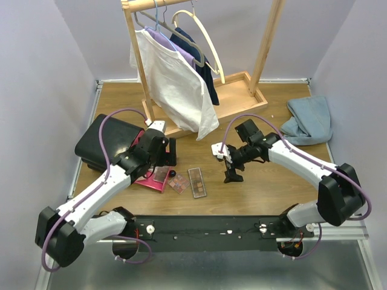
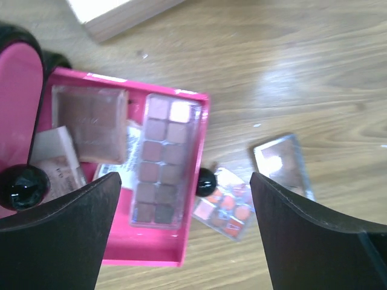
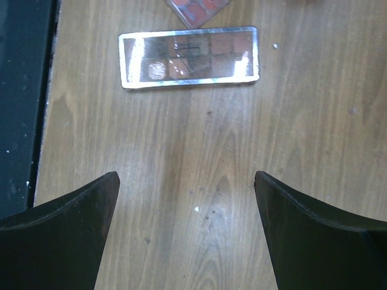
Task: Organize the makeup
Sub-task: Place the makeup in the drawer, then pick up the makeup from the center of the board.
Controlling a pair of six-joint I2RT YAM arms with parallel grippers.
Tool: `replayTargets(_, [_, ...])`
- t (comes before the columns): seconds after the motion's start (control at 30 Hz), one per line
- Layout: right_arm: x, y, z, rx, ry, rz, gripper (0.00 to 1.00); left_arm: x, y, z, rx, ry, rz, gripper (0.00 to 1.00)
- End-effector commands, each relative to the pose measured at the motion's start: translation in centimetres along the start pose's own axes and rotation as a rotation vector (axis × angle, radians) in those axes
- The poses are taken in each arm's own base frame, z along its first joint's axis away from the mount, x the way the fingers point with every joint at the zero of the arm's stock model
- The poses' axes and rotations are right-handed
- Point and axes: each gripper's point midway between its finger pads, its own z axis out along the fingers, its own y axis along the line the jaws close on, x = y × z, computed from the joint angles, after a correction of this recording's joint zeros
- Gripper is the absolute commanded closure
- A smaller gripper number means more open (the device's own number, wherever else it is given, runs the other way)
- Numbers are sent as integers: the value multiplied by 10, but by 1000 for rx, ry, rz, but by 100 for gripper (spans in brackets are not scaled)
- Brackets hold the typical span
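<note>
1. Wooden desk [image 1: 272, 181] stretched between pale walls, with both arms bolted at its near edge.
2. Nearest on it lay a long palette [image 3: 188, 57] with a shiny clear lid, flat on bare wood and touching nothing.
3. Just left of it sat a small orange palette [image 2: 225, 205], tilted at an angle to it.
4. The right end effector [image 3: 184, 175] hung over bare wood near the long palette, its jaws spread wide and gripping nothing.
5. A round dark knob stuck out from the pink tray's outer wall, just beside the small orange palette.
6. Inside the tray an eyeshadow palette [image 2: 162, 160] of pink and brown pans lay lengthwise beside a square brown palette [image 2: 91, 124], which overlapped a pale compact [image 2: 57, 160].
7. The left end effector [image 2: 184, 178] hovered above the tray, jaws wide apart and empty.
8. Farther back a black case [image 1: 106, 142] stood on the left and a blue cloth [image 1: 311, 121] lay on the right.
9. Farthest, a wooden rack [image 1: 266, 45] carried a white shirt [image 1: 175, 84] on a hanger.
</note>
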Motion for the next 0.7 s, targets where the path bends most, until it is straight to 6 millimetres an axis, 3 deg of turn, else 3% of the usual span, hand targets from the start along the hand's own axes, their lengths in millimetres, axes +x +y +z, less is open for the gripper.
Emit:
replayTargets(0.0, [-4, 28, 21, -122, -46, -25, 0, -9, -17, -20, 147, -92, -15, 1])
replayTargets(0.2, [-10, 47, 52, -199, -4, -160, 0, -26, -23, -59, 252, -237, -70, 1])
replayTargets(0.4, [-14, 44, 73, -267, 82, -348, 0, -36, -14, -97, 265, -326, -33, 1])
replayTargets(0.57, [-16, 30, 75, -321, 99, -625, 0, -35, 8, -101, 178, -382, -7, 1])
replayTargets(0.67, [-26, 18, 80, -335, 117, -656, 0, -34, 13, -102, 167, -410, -11, 1])
